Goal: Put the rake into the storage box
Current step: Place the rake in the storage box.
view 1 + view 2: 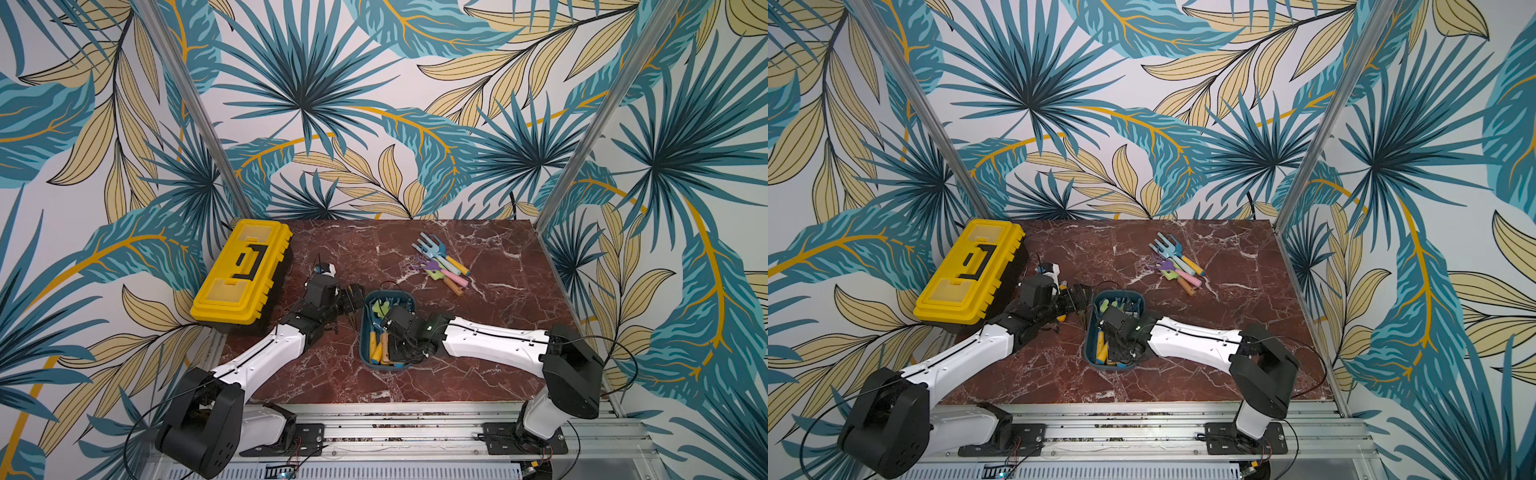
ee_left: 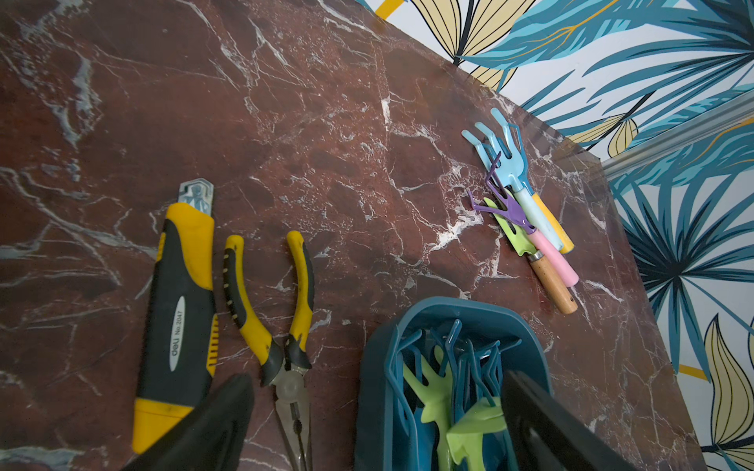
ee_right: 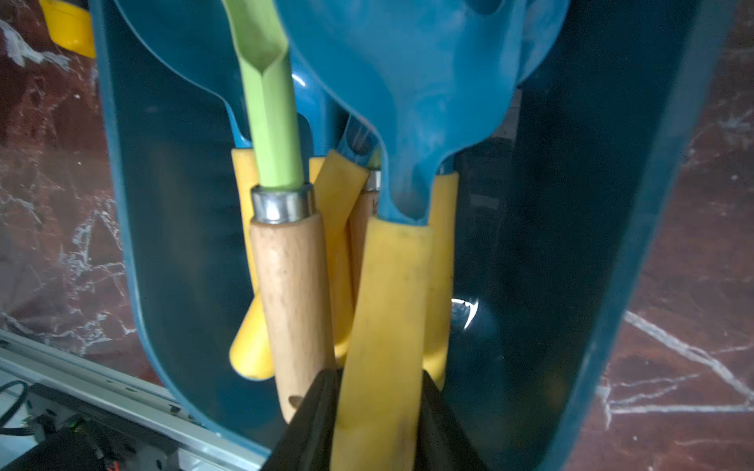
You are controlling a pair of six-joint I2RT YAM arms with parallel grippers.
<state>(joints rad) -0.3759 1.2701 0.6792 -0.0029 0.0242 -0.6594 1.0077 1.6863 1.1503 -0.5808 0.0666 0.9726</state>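
Holds the rake [image 3: 391, 293] inside the storage box [image 3: 571, 244] with the right gripper [image 3: 375, 381].

Clamps black fingers [image 3: 310, 416] against both sides of the rake's yellow handle, teal-blue head pointing along the box, just beside a wood-handled green tool [image 3: 289, 277] and over more yellow handles; cannot tell whether resting on them. Hangs the left gripper [image 2: 377, 379] spread wide and gripping nothing at the box's far-left rim, near a utility knife [image 2: 179, 310] and pliers [image 2: 281, 326] on the marble table [image 1: 498, 332]. Shows a pile of pastel hand tools [image 1: 442, 266] farther back, well apart from the box, and a yellow toolbox [image 1: 245, 266] at the left edge.
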